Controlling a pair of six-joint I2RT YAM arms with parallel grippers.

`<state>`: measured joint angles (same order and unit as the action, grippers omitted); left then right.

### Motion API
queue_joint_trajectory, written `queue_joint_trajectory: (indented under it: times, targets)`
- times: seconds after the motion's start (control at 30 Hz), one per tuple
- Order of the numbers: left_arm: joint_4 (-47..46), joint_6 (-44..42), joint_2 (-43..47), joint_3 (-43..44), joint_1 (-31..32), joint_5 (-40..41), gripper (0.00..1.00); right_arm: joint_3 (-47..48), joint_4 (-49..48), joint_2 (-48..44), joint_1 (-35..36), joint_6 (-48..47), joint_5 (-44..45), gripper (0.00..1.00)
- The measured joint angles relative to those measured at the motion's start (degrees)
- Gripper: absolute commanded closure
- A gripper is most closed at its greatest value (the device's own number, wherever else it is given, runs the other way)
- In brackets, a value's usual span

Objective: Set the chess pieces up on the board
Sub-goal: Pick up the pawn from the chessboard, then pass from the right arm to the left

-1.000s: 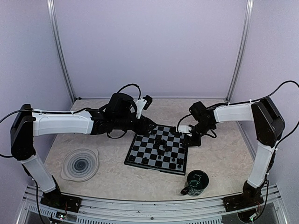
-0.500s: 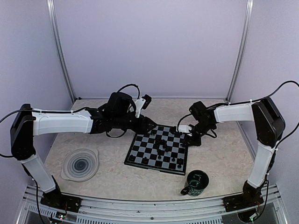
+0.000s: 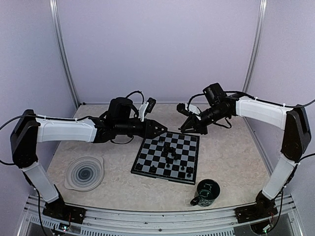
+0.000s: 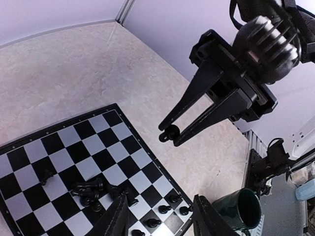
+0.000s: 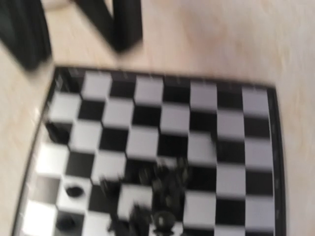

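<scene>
The board lies on the table between the arms. Several black chess pieces lie in a heap at its middle, and others stand along its near edge. My right gripper hangs above the board's far edge. In the left wrist view it is shut on a small black chess piece held in the air. My left gripper hovers over the board's far left corner, its fingers apart and empty. The right wrist view is blurred; it shows the board and the heap.
A dark green mug stands near the front, right of the board's near corner. A round grey spiral-patterned plate lies front left. Metal frame posts and purple walls bound the table at the back.
My right gripper has lifted off the board's far right corner and swung up and back with a chess piece in it. My left gripper has risen slightly.
</scene>
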<state>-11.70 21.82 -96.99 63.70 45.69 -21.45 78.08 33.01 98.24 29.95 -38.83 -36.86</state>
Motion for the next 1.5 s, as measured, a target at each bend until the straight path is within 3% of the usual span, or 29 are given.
queue_joint_trajectory:
  times: [0.23, 0.63, 1.17, 1.5]
  targets:
    - [-4.33, 2.95, 0.0, -0.44, 0.02, -4.87, 0.6, 4.63, -0.42, 0.44, 4.11, 1.66, -3.41, 0.91]
    - [-5.95, 5.68, -0.22, -0.44, 0.02, -9.9, 0.72, 5.99, -0.24, 1.31, 6.32, 2.82, -4.46, 0.91]
    - [-6.27, 8.57, -0.7, -0.44, -1.01, -10.69, 0.63, 6.51, 0.15, 1.75, 6.32, 2.95, -4.76, 0.91]
    - [-5.81, 9.75, -2.08, -0.44, -1.79, -10.47, 0.69, 7.23, 0.15, 2.32, 6.47, 3.37, -6.05, 0.91]
